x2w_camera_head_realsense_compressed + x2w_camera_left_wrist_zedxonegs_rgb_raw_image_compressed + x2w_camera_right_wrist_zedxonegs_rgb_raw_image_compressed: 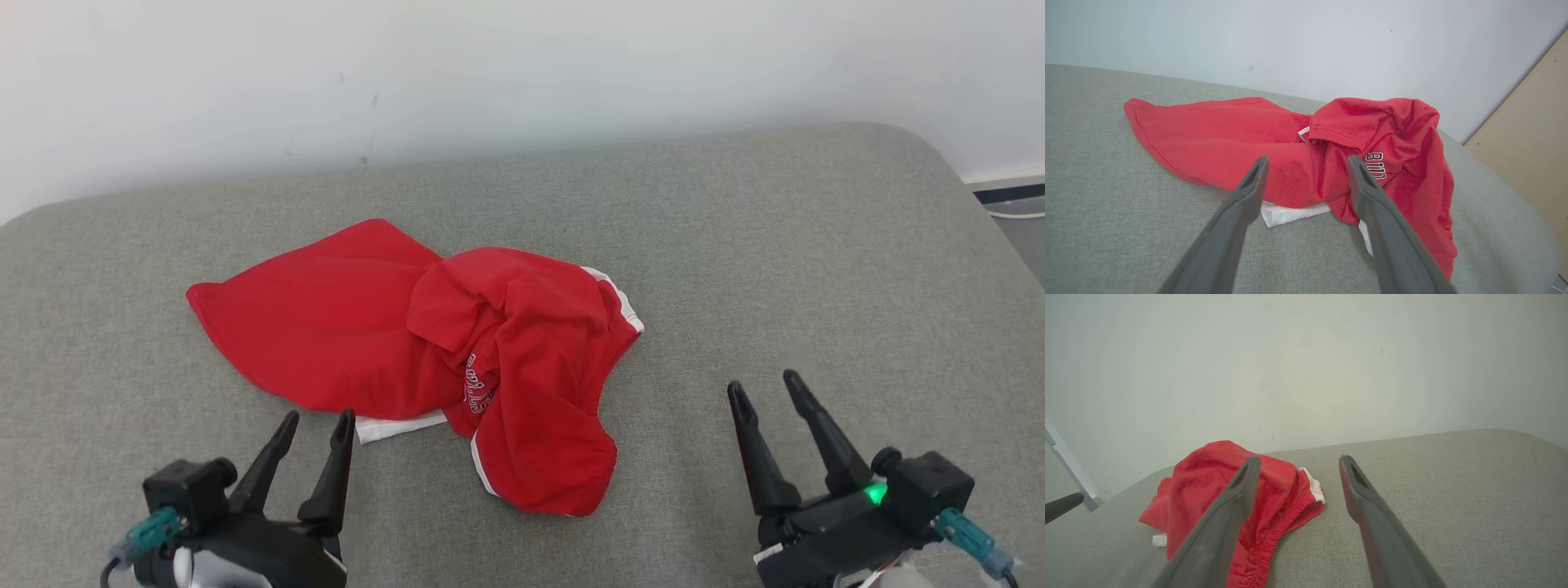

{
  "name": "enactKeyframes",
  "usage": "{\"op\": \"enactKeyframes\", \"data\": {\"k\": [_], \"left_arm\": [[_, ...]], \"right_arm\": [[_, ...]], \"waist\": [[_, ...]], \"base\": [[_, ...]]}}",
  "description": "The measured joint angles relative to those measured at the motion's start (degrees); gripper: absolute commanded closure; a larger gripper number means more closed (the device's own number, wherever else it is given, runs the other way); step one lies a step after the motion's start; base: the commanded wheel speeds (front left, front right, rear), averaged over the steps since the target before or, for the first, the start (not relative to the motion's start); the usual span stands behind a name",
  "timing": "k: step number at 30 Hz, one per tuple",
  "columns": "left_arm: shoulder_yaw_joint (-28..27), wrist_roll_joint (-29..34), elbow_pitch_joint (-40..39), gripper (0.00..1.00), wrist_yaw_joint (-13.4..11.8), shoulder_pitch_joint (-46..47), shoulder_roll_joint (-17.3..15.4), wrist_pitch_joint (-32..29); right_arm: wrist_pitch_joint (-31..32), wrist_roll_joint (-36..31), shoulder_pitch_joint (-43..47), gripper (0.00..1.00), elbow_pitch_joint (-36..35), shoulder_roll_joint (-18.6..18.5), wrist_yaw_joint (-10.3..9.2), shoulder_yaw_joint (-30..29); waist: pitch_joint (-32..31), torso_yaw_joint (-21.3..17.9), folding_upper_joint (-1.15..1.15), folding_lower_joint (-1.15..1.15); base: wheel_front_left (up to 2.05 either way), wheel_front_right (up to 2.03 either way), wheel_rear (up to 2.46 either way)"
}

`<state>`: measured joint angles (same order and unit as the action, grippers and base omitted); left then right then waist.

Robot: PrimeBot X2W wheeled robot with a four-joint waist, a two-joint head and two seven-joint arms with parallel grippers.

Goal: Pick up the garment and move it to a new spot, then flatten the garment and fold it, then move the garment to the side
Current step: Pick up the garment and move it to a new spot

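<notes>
1. My left gripper (320, 415) points forward, fingers spread apart and empty
2. My right gripper (762, 380) is posed the same way, also spread, holding nothing
3. I count one red garment (367, 327), crumpled on the grey cushion (816, 245), just ahead of the left fingertips and forward-left of the right gripper

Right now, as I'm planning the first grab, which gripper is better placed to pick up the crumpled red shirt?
Likely left. The left gripper is open, its fingertips just short of the near edge of the red shirt. The right gripper is open too, but stands apart from it over bare grey cushion.
</notes>
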<state>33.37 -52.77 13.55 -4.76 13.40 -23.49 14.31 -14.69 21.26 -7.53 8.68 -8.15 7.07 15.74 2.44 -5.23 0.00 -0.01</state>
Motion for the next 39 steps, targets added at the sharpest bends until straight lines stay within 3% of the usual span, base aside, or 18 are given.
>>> {"op": "enactKeyframes", "data": {"k": [14, 25, 39], "left_arm": [[-4.0, 6.6, -8.1, 0.00, -0.8, -3.2, 1.5, 0.0], [-4.1, 9.8, -12.0, 0.00, -0.7, -3.3, 2.0, 0.0], [-5.4, 11.0, -11.6, 0.00, 1.3, -1.8, 2.7, 0.0]], "right_arm": [[0.4, 2.6, 0.1, 0.00, 2.4, -0.6, 0.00, 3.9], [6.8, 8.3, -2.1, 0.00, 11.1, 0.7, 0.00, 8.3], [13.2, 15.3, -8.5, 0.00, 19.7, 2.3, 0.00, 13.0]], "waist": [[0.4, 0.7, 0.01, 0.00], [3.4, 3.3, 0.01, 0.01], [7.6, 7.8, 0.01, 0.01]], "base": [[0.00, 0.00, 0.00], [0.00, 0.00, 0.00], [0.00, 0.00, 0.00]]}}
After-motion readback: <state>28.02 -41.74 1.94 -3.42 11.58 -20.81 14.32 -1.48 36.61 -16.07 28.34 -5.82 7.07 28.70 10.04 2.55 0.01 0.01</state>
